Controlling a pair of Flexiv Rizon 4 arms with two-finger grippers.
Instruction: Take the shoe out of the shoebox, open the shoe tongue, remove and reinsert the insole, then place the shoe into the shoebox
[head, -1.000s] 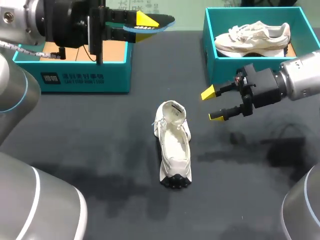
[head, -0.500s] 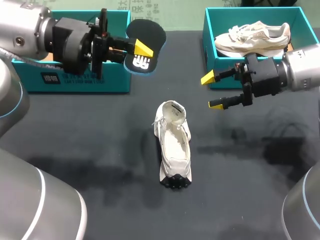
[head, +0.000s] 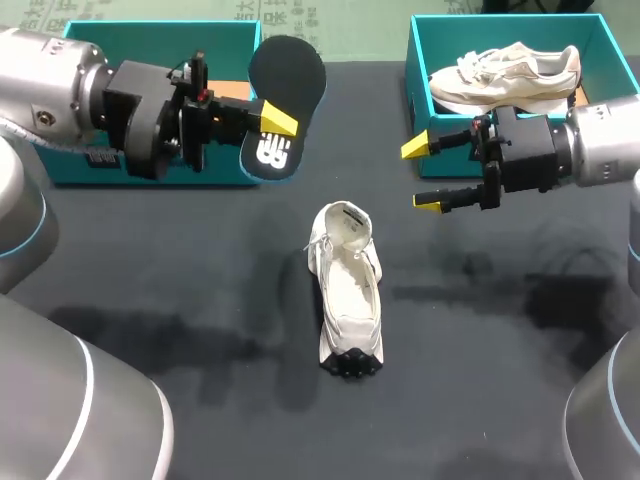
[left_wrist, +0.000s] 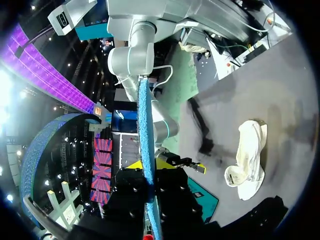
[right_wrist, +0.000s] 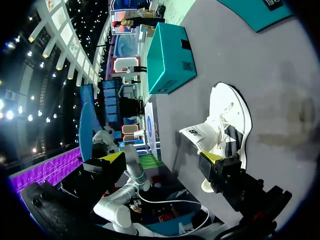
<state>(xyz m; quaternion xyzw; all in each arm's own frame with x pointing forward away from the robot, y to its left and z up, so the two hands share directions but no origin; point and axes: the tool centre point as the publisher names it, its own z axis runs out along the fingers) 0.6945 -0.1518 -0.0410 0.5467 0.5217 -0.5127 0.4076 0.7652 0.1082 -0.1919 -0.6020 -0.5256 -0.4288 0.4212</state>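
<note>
A white shoe (head: 348, 290) lies on the dark table with its tongue pulled open, toe away from me. My left gripper (head: 272, 122) is shut on a dark insole (head: 288, 75) with a blue rim, held in the air in front of the left teal shoebox (head: 150, 165). In the left wrist view the insole (left_wrist: 146, 135) stands edge-on between the fingers, and the shoe (left_wrist: 248, 159) lies beyond it. My right gripper (head: 424, 176) hovers open and empty to the right of the shoe's toe. In the right wrist view the shoe (right_wrist: 226, 127) lies ahead of that gripper (right_wrist: 162, 157).
The right teal shoebox (head: 416, 70) at the back right holds a second pale shoe (head: 505, 75). The left shoebox (right_wrist: 169, 57) stands beyond the shoe in the right wrist view. Bare table surrounds the shoe in the middle.
My left gripper came down and toward the middle, turning the insole from flat to showing its printed face. My right gripper rose slightly toward the right shoebox, staying open.
</note>
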